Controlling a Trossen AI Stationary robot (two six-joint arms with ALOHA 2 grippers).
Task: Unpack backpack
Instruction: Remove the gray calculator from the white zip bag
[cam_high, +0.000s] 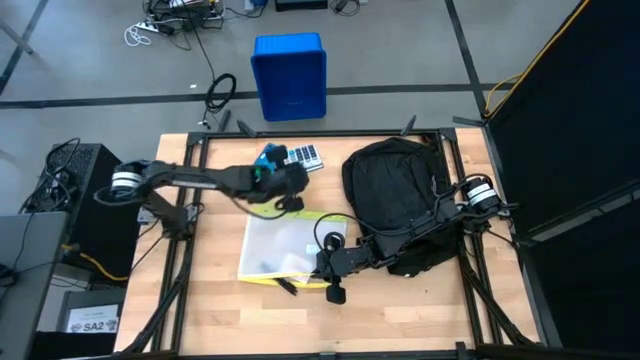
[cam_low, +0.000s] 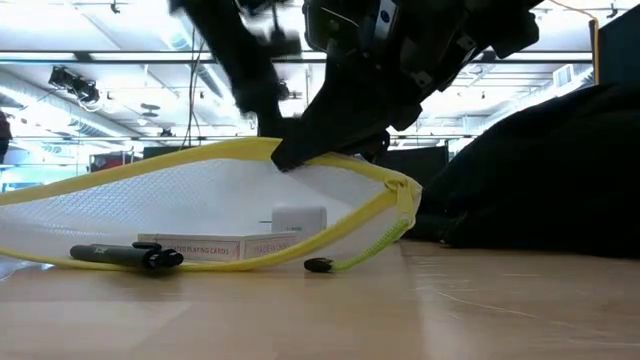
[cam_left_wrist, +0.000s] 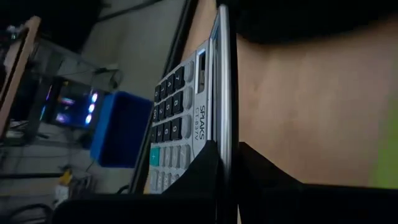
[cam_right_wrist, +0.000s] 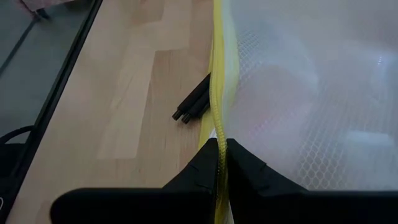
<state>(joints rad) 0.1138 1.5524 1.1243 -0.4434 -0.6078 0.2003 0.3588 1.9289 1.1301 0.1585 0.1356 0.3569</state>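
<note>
The black backpack (cam_high: 395, 190) lies on the table's right half, a dark bulk (cam_low: 560, 180) in the low view. A clear mesh pouch with a yellow zip edge (cam_high: 285, 248) lies at the table's middle, with a pen (cam_low: 125, 255) and a card box (cam_low: 200, 247) inside. My right gripper (cam_high: 328, 262) (cam_right_wrist: 222, 149) is shut on the pouch's edge. My left gripper (cam_high: 285, 180) (cam_left_wrist: 227, 158) is shut on a grey calculator (cam_high: 303, 156) near the far edge. My left gripper pinches the calculator's thin silver side edge (cam_left_wrist: 224, 134) between its two fingers, which lie along that edge. The keypad face (cam_left_wrist: 177, 118) shows beside one finger. Whether the calculator rests on the table I cannot tell. My right gripper pinches the pouch's yellow zip edge (cam_right_wrist: 219, 127) between both fingers, slanting down from above. That edge is raised (cam_low: 300, 155) while the pouch's underside stays on the table.
A blue plastic bin (cam_high: 290, 75) stands on the floor beyond the table's far edge. A black pen-like stick (cam_right_wrist: 194, 104) lies on the wood beside the pouch's near edge. The zip's pull (cam_low: 318, 265) trails on the table. Bare wood shows along the near edge (cam_high: 400, 310).
</note>
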